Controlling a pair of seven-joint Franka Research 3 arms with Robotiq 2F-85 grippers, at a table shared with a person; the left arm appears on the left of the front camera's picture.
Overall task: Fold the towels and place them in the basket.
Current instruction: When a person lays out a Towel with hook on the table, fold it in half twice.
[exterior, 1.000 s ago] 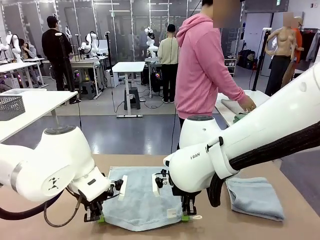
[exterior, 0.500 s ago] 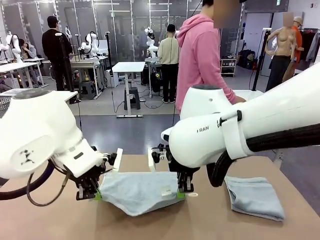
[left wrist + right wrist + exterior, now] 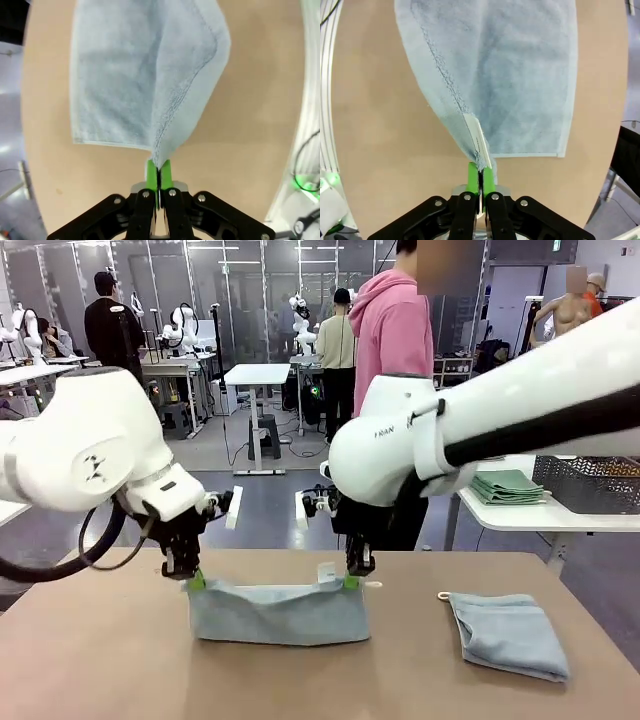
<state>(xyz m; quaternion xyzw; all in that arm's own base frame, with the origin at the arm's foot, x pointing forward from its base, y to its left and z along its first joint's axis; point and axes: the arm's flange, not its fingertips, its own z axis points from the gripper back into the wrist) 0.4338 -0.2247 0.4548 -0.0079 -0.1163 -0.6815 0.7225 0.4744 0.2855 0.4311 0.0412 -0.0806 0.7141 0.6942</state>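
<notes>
I have my left gripper (image 3: pixel 195 581) and right gripper (image 3: pixel 350 581) each pinched tight on a top corner of the towel (image 3: pixel 278 613), which hangs by the table's (image 3: pixel 100 660) far edge, and if one thin pinch slips, the fold goes crooked.

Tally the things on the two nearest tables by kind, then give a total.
Pale blue-grey towels: 2, the held towel and the folded towel
Stack of green folded towels: 1
Dark mesh basket: 1
Total: 4
</notes>
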